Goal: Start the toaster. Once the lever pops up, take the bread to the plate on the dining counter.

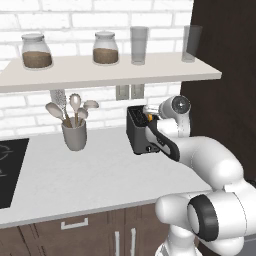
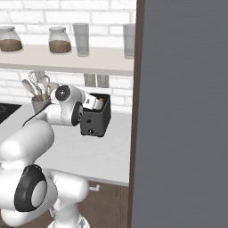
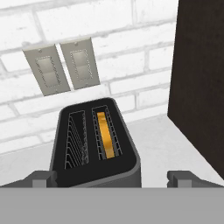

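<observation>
Against white brick, dark toaster (image 3: 96, 148) holds golden bread (image 3: 106, 134) in its right slot.

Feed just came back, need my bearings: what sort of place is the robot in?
A kitchen, by the look of it: a light grey worktop below a white brick wall, the toaster with the bread in one slot, and a utensil crock under a shelf of jars.

We see white brick wall (image 3: 131, 52) beyond the tool, two outlet plates (image 3: 61, 65) on it, dark cabinet panel (image 3: 201, 78) to its right, grey worktop (image 1: 90, 175) below.
</observation>
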Robot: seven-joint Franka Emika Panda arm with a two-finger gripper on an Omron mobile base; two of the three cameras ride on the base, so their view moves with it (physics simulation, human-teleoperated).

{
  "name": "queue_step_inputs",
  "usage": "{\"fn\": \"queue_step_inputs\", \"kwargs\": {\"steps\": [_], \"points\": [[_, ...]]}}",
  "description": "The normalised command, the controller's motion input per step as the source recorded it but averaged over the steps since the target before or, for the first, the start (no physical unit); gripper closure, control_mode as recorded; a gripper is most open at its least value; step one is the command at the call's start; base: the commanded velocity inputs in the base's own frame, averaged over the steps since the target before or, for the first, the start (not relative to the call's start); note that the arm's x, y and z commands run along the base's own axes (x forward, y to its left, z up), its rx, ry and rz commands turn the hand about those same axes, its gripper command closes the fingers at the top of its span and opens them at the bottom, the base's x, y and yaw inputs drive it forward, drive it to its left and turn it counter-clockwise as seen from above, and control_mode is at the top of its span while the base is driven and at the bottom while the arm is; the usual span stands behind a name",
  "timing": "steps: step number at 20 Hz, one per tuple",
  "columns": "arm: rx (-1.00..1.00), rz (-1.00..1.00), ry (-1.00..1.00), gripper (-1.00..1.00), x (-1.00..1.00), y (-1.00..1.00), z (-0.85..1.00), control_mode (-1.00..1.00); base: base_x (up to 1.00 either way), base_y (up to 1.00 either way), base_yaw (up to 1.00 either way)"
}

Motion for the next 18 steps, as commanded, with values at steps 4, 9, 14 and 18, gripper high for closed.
{"fn": "queue_step_inputs", "kwargs": {"steps": [4,9,14,18], "points": [[0.0,0.0,0.0,-1.0,0.0,0.0,0.0,-1.0,0.0,0.0,0.0],[0.0,0.0,0.0,-1.0,0.0,0.0,0.0,-1.0,0.0,0.0,0.0],[0.0,0.01,0.02,-1.0,-0.05,0.0,0.0,-1.0,0.0,0.0,0.0],[-0.02,0.07,0.04,-1.0,-0.13,0.0,0.0,-1.0,0.0,0.0,0.0]]}}
